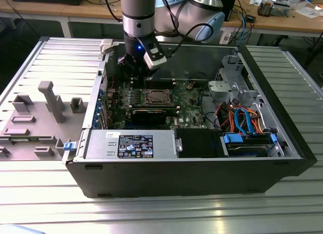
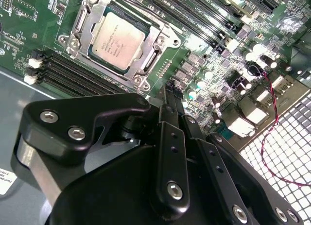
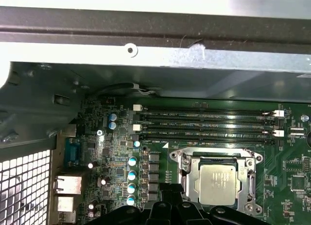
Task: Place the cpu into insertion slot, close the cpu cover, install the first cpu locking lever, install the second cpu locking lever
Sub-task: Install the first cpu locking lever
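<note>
I see the cpu (image 2: 118,37) seated in the insertion slot (image 2: 80,38), the cpu cover (image 3: 185,172) apparently closed over it. The gripper (image 2: 167,96) hovers near the socket, fingers pressed together, empty. I judge the lever step current: the next move requires locating the first locking lever.

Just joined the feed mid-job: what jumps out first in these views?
The cpu catches the eye, its silver top seated in the insertion slot with the cpu cover framing it, in both wrist views. The black gripper hangs close above the green motherboard, beside the socket. In the exterior view, the open computer case sits on a ribbed metal table.
</note>
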You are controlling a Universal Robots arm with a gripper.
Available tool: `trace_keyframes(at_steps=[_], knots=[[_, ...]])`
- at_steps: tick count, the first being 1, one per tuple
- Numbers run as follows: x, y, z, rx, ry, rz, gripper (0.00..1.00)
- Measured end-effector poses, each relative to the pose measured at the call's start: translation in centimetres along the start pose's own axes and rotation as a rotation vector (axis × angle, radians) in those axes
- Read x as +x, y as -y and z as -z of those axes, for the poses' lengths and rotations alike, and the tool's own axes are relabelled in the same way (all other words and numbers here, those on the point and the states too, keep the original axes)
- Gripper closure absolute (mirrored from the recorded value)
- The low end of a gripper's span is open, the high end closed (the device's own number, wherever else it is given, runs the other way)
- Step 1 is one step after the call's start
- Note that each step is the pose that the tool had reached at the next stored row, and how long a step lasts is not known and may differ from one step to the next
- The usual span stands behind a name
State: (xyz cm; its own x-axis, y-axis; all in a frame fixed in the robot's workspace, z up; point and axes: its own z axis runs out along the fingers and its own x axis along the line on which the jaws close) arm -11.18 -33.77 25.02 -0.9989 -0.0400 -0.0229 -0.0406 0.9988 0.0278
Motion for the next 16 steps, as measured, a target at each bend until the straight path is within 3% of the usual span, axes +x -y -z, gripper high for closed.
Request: trace_keyframes(at_steps=[7,16], knots=[[0.19,-0.23,-0.01,-0.0004,-0.0003,0.014,0.89],[0.16,-1.06,-0.03,-0.0003,-0.0003,0.014,0.89]])
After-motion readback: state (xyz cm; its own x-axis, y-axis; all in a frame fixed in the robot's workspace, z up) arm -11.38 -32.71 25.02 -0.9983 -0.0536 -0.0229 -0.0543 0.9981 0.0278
